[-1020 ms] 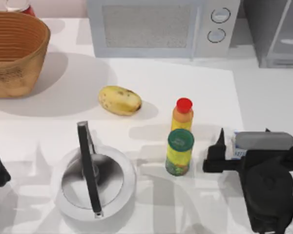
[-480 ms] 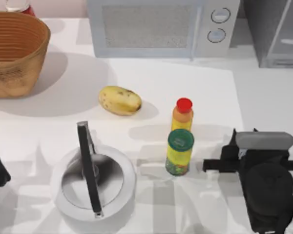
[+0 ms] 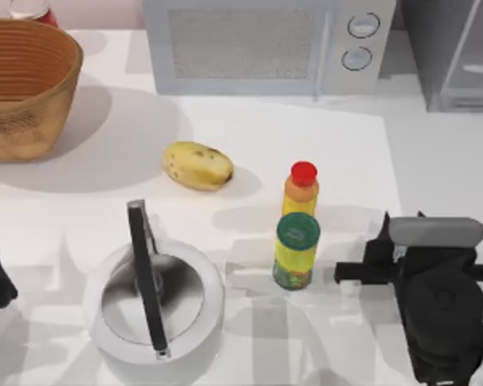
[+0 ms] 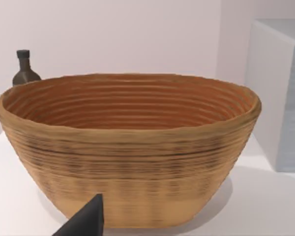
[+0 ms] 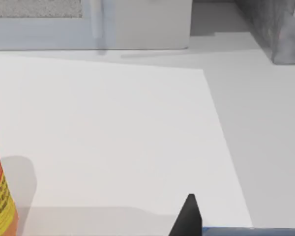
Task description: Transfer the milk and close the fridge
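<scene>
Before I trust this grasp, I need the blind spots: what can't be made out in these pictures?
- Blue-topped milk carton: a blue sliver at the right wrist view's edge; in the top view the right gripper covers it.
- Right gripper's hold on the carton: hidden.
- Large grey fridge: cut off by the top view's corner, so its door position is unclear.
- Left gripper: one dark tip before the woven basket.

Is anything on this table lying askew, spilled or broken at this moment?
Nothing stands out. The red-capped bottle and the green-capped bottle stand upright, the potato lies whole, and no spill marks the table. The right gripper hangs at the right side; the left arm is parked at the left edge.
</scene>
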Available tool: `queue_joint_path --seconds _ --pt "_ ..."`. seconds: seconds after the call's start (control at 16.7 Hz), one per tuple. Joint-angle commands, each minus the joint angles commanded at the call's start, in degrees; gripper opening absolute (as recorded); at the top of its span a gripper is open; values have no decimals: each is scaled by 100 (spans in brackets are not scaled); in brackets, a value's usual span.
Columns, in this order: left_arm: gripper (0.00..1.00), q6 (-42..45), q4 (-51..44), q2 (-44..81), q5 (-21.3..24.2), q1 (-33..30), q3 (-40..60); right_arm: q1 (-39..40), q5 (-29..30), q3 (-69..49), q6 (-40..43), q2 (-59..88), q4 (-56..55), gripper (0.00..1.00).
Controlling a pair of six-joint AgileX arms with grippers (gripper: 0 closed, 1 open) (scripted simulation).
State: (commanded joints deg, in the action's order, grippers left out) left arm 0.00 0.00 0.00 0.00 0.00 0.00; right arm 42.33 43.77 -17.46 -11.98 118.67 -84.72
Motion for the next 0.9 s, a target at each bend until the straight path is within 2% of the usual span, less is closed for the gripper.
queue_joint_path --seconds 0.24,0.54,0.9 --pt "100 0 0 0 0 0 0 -18 20 29 -81 -73 66 0" --pt "100 0 0 0 0 0 0 -182 144 98 -430 -687 711 0" --pt "100 0 0 0 0 0 0 -102 159 73 -82 -1289 1226 0"
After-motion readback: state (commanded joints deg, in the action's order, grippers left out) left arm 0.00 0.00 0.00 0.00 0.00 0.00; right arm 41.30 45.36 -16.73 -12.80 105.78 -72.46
